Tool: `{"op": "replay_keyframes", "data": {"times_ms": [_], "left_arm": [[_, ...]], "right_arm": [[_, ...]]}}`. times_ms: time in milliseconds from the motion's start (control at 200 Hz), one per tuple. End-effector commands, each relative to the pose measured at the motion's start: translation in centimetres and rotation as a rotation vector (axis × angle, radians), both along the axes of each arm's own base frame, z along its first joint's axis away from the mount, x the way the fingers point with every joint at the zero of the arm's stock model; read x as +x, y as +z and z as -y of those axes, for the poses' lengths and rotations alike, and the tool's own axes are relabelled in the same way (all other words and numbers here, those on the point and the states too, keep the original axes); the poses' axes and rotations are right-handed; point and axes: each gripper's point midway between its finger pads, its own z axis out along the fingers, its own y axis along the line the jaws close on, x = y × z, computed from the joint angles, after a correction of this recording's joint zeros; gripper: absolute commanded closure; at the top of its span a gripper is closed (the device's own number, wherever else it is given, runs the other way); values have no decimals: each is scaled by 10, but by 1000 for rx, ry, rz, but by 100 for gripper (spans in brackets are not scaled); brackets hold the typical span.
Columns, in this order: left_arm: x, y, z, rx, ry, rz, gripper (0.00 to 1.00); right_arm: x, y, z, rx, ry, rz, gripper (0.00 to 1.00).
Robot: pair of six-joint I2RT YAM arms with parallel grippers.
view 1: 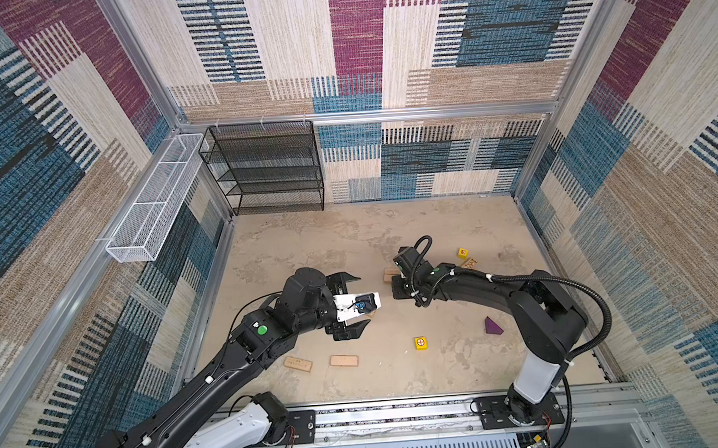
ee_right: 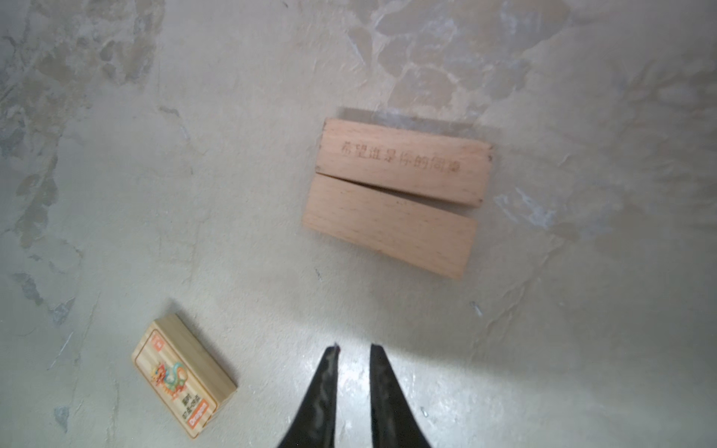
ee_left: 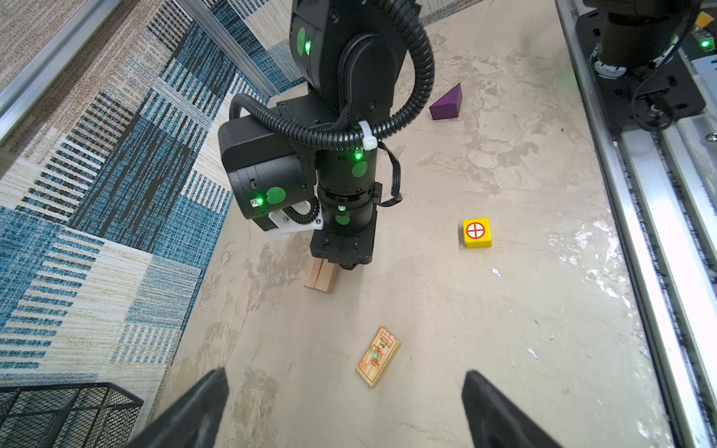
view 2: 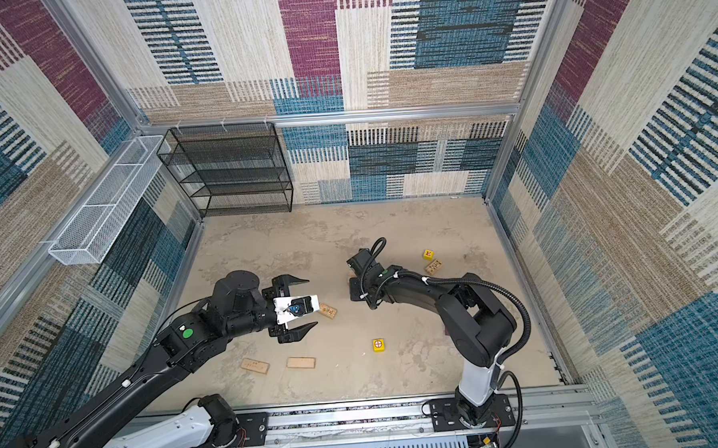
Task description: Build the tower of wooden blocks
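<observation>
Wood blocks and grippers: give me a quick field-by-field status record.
Stacking: none yet
Pair of tan rectangular wooden planks: flat, side by side
Right gripper: nearly closed, empty, by the pair
Left gripper: wide open, empty
Dragon-printed tan wooden plank: flat, alone, between the grippers
Yellow cube with red crossed circle: loose
Yellow cube with letter E: loose, next to a printed tan plank
Purple wooden wedge: loose

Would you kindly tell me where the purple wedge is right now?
In a top view the purple wedge lies on the right side, beside the right arm, just right of the nearer yellow cube.
</observation>
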Motion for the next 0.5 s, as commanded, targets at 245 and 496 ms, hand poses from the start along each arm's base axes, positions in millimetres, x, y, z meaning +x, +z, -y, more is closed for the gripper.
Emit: {"op": "replay_keyframes", "data": {"times_ms": [245, 496], "left_arm": [[2, 6, 1, -13, -6, 37, 1], [3, 5, 1, -8, -4, 37, 1]], "right_arm": [[14, -14, -4, -6, -12, 11, 92], [15, -23, 1, -20, -21, 0, 93]]}}
